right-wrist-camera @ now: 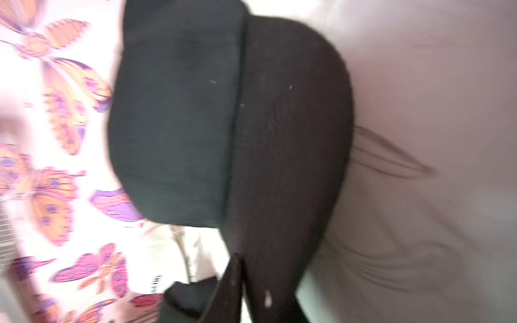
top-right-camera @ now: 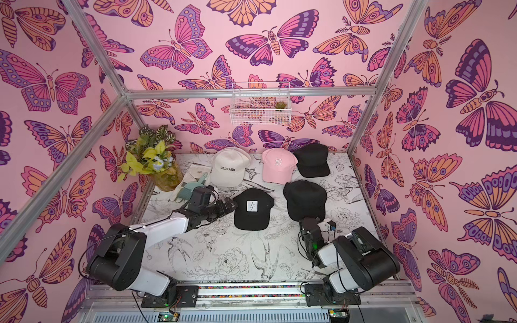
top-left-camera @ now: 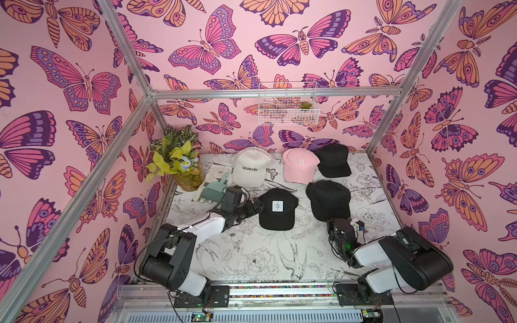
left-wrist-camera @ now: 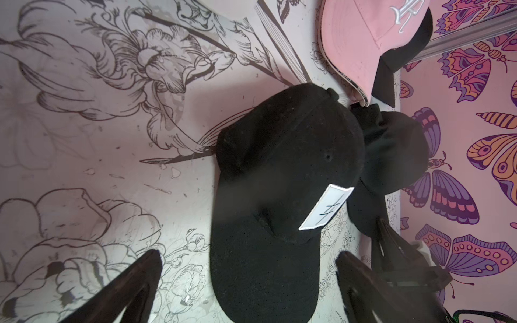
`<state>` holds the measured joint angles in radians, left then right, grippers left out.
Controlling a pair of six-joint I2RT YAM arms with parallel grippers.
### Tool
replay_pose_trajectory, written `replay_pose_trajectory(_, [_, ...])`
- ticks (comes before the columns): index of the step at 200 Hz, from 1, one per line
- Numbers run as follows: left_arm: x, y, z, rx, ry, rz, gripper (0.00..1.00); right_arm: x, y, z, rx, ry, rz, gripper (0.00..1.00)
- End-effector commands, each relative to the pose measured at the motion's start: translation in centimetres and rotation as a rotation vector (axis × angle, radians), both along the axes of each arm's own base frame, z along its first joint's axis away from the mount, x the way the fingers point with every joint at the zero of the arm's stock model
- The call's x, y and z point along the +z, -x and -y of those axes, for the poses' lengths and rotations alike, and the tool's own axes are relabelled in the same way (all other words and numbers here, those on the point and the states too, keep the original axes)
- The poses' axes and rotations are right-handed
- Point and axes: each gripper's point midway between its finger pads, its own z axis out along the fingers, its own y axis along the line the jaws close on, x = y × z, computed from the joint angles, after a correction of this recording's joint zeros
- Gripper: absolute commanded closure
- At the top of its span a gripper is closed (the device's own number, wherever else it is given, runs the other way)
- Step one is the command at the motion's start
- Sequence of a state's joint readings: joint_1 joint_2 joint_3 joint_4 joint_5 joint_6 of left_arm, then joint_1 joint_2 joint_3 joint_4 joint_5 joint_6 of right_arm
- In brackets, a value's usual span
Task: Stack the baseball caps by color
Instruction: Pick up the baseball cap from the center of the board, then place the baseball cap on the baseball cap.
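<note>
Baseball caps (top-right-camera: 229, 170) like these should be light and floppy in the crown but stiffer in the curved brim, so the brim edge is the likely hold. One, the patch cap (top-left-camera: 277, 208), black with a white square, lies mid-tabletop (top-left-camera: 251, 251), with the left fingers (left-wrist-camera: 134, 285) wide astride its brim. Just beside it, toward the right arm, is the plain black cap (top-right-camera: 305, 200). The right fingers (right-wrist-camera: 232, 279) are narrow on its brim, apparently pinching. Behind the patch cap sit the cream cap (top-left-camera: 250, 167), pink cap (top-left-camera: 299, 165) and third black cap (top-left-camera: 333, 160).
</note>
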<state>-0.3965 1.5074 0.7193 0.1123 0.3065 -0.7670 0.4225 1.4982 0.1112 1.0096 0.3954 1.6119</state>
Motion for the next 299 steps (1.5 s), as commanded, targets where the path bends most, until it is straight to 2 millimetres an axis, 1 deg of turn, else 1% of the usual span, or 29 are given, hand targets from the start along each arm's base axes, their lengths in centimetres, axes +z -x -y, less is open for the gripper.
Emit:
replay_pose_trajectory(1, [1.2, -0.8, 0.2, -0.010, 0.010, 0.041, 0.00, 1.5, -0.9, -0.1, 0.000, -0.005, 0.080, 0.92])
replay_pose_trajectory(16, [1.6, -0.6, 0.0, -0.004, 0.009, 0.055, 0.00, 2.1, -0.9, -0.4, 0.017, -0.019, 0.094, 1.00])
replay_pose_trajectory(22, [1.8, -0.5, -0.1, -0.002, 0.008, 0.060, 0.00, 2.2, -0.9, -0.5, 0.024, -0.016, 0.095, 1.00])
replay_pose_trajectory(42, [2.7, -0.4, -0.3, -0.002, 0.012, 0.084, 0.00, 3.8, -0.8, -0.4, 0.024, -0.019, 0.115, 1.00])
replay_pose_trajectory(59, [3.3, -0.2, -0.2, -0.004, 0.021, 0.097, 0.00, 6.0, -0.5, -0.2, 0.015, 0.001, 0.140, 1.00])
replay_pose_trajectory(75, [3.9, -0.3, -0.1, -0.008, 0.032, 0.108, 0.00, 7.9, 0.5, 0.8, -0.017, 0.090, 0.126, 1.00])
replay_pose_trajectory(88, [4.3, -0.4, 0.1, -0.018, 0.040, 0.114, 0.00, 10.0, 1.2, 1.9, -0.028, 0.191, 0.132, 1.00])
replay_pose_trajectory(89, [4.3, -0.4, 0.1, -0.019, 0.040, 0.113, 0.00, 9.8, 1.3, 2.0, -0.027, 0.205, 0.122, 1.00])
replay_pose_trajectory(93, [4.5, -0.5, 0.3, -0.023, 0.045, 0.118, 0.00, 10.4, 1.5, 2.3, -0.037, 0.223, 0.138, 1.00])
replay_pose_trajectory(102, [4.7, -0.6, 0.6, -0.039, 0.053, 0.122, 0.00, 11.7, 1.8, 2.9, -0.056, 0.230, 0.188, 1.00])
replay_pose_trajectory(117, [5.6, -0.7, 1.5, -0.080, 0.092, 0.146, 0.00, 12.7, 2.0, 3.1, -0.065, 0.226, 0.222, 1.00])
replay_pose_trajectory(135, [6.9, -0.8, 2.4, -0.111, 0.136, 0.169, 0.00, 14.7, 1.3, 1.7, 0.002, 0.224, 0.291, 1.00])
replay_pose_trajectory(151, [7.9, -0.8, 2.9, -0.120, 0.162, 0.192, 0.00, 16.9, 0.4, 0.3, 0.057, 0.238, 0.347, 1.00])
replay_pose_trajectory(159, [8.6, -0.8, 3.1, -0.121, 0.184, 0.215, 0.00, 17.8, -0.1, -0.1, 0.063, 0.226, 0.366, 1.00])
replay_pose_trajectory(162, [8.6, -0.6, 3.2, -0.119, 0.190, 0.214, 0.00, 18.0, -0.2, -0.2, 0.064, 0.219, 0.373, 1.00])
replay_pose_trajectory(164, [9.2, -0.8, 3.3, -0.119, 0.202, 0.236, 0.00, 18.2, -0.3, -0.3, 0.063, 0.212, 0.379, 1.00])
replay_pose_trajectory(186, [11.9, -0.5, 5.1, -0.166, 0.269, 0.310, 0.02, 19.8, -1.6, -1.4, 0.058, 0.101, 0.446, 1.00])
replay_pose_trajectory(206, [13.8, -0.4, 6.7, -0.209, 0.298, 0.353, 0.01, 21.7, -2.5, -3.8, 0.099, 0.046, 0.512, 1.00])
replay_pose_trajectory(220, [15.0, -0.2, 8.0, -0.235, 0.338, 0.382, 0.01, 23.2, -3.1, -6.2, 0.155, 0.092, 0.552, 1.00])
replay_pose_trajectory(237, [15.9, 0.0, 9.7, -0.265, 0.396, 0.408, 0.01, 23.6, -3.7, -8.3, 0.188, 0.106, 0.554, 1.00])
replay_pose_trajectory(263, [16.6, 0.2, 12.0, -0.315, 0.502, 0.422, 0.01, 24.9, -4.5, -9.5, 0.180, 0.041, 0.645, 1.00])
replay_pose_trajectory(275, [17.5, 0.4, 13.0, -0.354, 0.557, 0.448, 0.02, 25.1, -4.9, -10.3, 0.196, 0.019, 0.657, 1.00])
replay_pose_trajectory(299, [18.3, 1.0, 15.1, -0.449, 0.599, 0.484, 0.04, 26.1, -5.4, -12.0, 0.236, -0.043, 0.707, 1.00])
